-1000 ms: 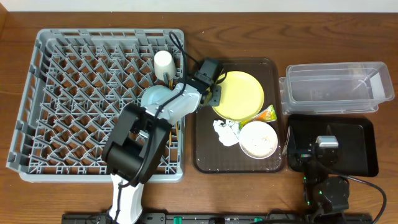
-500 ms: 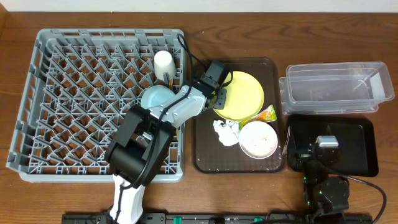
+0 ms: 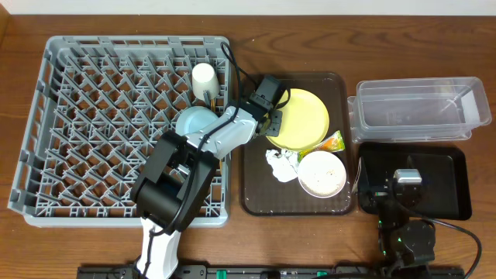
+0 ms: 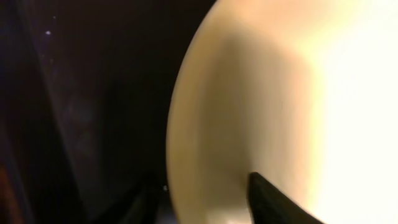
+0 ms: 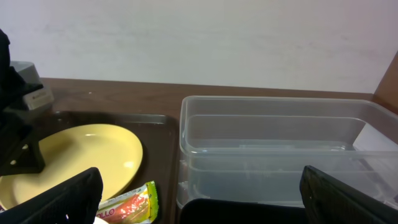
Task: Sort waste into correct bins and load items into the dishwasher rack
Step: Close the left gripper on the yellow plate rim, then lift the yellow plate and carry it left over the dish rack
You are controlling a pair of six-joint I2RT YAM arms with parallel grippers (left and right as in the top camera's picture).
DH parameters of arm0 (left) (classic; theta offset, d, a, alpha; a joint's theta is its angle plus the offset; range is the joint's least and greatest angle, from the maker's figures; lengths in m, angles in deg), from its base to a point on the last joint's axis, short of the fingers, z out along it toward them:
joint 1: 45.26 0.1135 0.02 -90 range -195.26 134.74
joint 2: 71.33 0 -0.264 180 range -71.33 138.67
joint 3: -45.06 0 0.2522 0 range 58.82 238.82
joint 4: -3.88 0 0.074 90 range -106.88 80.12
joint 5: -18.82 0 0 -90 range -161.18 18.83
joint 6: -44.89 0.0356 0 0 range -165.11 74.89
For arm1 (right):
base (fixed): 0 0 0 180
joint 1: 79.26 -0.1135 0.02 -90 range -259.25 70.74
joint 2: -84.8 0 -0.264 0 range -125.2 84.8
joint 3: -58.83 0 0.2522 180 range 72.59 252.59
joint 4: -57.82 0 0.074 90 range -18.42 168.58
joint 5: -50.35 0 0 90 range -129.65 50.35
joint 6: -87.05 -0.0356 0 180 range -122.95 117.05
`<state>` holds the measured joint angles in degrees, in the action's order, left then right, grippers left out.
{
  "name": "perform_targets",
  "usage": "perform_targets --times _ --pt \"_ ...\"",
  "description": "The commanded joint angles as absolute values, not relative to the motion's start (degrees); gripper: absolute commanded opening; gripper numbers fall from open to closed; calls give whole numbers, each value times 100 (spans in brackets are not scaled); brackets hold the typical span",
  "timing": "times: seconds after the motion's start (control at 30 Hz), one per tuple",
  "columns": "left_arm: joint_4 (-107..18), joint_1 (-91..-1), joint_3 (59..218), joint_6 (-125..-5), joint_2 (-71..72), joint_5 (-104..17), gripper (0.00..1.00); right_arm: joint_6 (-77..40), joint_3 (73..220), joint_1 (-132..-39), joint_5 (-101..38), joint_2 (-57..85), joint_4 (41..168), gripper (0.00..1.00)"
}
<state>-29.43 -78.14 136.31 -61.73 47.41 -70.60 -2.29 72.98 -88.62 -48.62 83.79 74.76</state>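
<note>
The yellow plate (image 3: 304,116) lies on the brown serving tray (image 3: 256,194). My left gripper (image 3: 270,116) is at the plate's left edge. In the left wrist view its open fingers (image 4: 205,202) straddle the plate's rim (image 4: 205,124). The white bowl (image 3: 322,173), the tissue (image 3: 280,164) and the snack wrapper (image 3: 333,141) also lie on that tray. The white cup (image 3: 204,77) and the light blue bowl (image 3: 192,121) are in the dishwasher rack (image 3: 93,116). My right gripper (image 3: 397,186) is open and empty over the black tray (image 3: 453,186). I cannot make out chopsticks.
The clear tub (image 3: 418,108) stands behind the black tray at the right. The right wrist view shows the tub (image 5: 280,149), the plate (image 5: 87,155), the wrapper (image 5: 127,205), my left gripper (image 5: 18,124) and the open right fingers (image 5: 199,208).
My left gripper moved a little right onto the plate's left rim about a second ago and has stayed there since. The right arm has not moved.
</note>
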Motion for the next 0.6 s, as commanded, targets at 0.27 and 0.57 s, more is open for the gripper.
perform_targets --times 0.27,0.57 --pt "-3009 -7807 13585 -6166 4951 -7514 6 -202 7291 -8823 -4880 8379 7487 99" --pt "-3002 -7807 13856 -6168 4184 -7597 6 -205 7289 -8823 -4880 8379 7487 99"
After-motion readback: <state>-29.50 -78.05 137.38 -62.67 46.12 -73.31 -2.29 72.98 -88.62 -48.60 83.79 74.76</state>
